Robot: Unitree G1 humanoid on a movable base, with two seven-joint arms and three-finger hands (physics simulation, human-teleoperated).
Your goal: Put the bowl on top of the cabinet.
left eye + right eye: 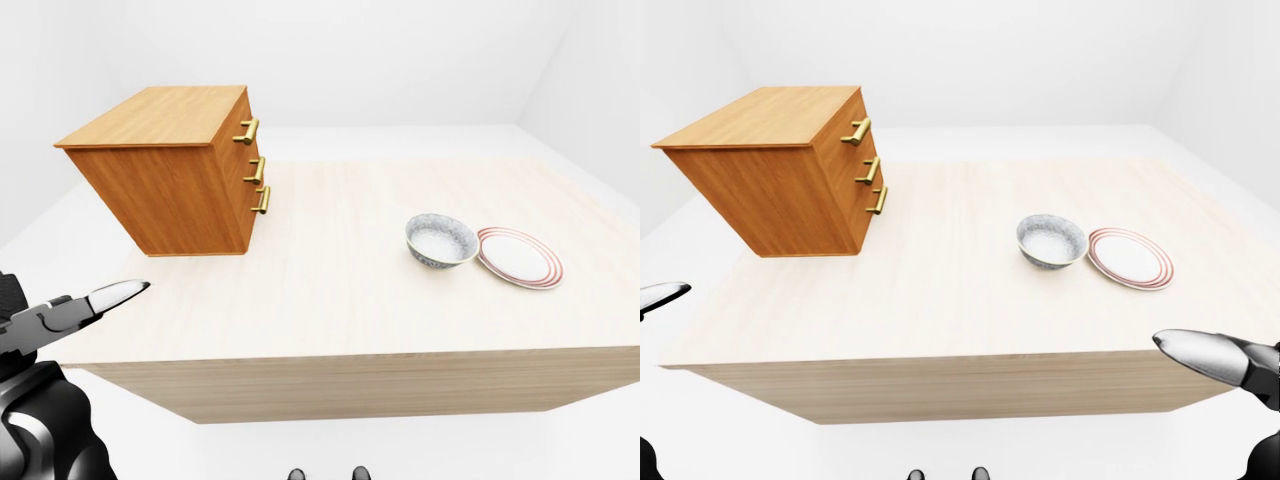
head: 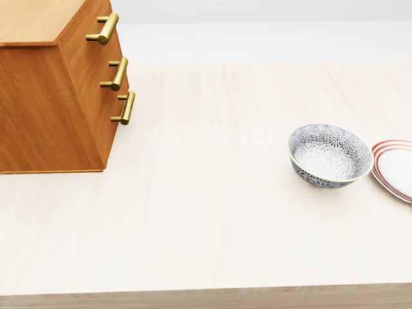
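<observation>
A grey-patterned bowl (image 2: 329,156) with a white inside stands upright on the pale wooden table (image 2: 193,212), right of centre. The wooden cabinet (image 1: 170,170) with three brass handles (image 2: 116,74) sits on the table's left part, its flat top bare. My left hand (image 1: 90,303) hovers at the lower left of the left-eye view, off the table's near-left corner, fingers spread and holding nothing. At the lower right edge of the right-eye view my right hand (image 1: 1215,358) shows one outstretched finger, below the table's edge and far from the bowl.
A white plate (image 1: 519,257) with red rings lies just right of the bowl, nearly touching it. The table's near edge (image 1: 350,385) runs across the bottom of the eye views. White floor and walls surround the table.
</observation>
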